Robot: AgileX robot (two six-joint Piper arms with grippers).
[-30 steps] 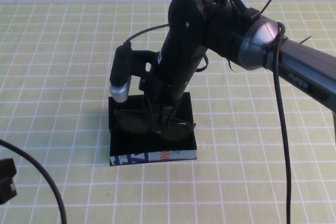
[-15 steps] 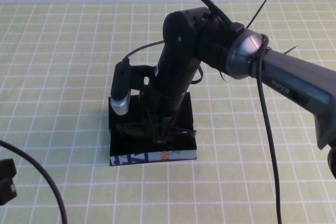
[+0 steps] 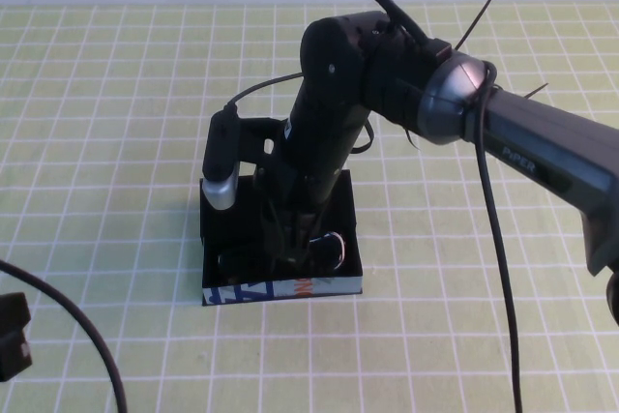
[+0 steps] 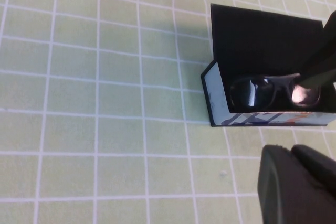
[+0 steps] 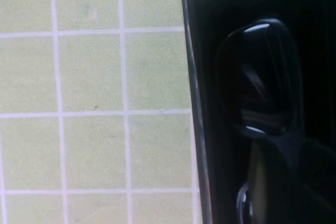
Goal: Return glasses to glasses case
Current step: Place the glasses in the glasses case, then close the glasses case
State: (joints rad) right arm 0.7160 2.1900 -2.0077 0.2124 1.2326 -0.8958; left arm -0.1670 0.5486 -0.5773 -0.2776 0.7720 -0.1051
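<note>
Green-yellow gridded tablecloth (image 3: 116, 94) everywhere; black plastic-framed glasses (image 4: 273, 92) sit inside the black rectangular case (image 3: 350, 239). Right gripper (image 3: 290, 249) reaches inside it, grip unclear; left gripper (image 4: 299, 187) is off to the near left, can't tell either.

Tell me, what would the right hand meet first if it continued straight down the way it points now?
Probably the glasses lying inside the glasses case; the right hand is directly above them.

right gripper (image 3: 290, 244): down in the glasses case (image 3: 346, 202), fingertips lost against black lining.
glasses (image 4: 273, 90): partly covered by arm.
left gripper (image 4: 296, 184): cut off at frame corner, fingers unseen.
</note>
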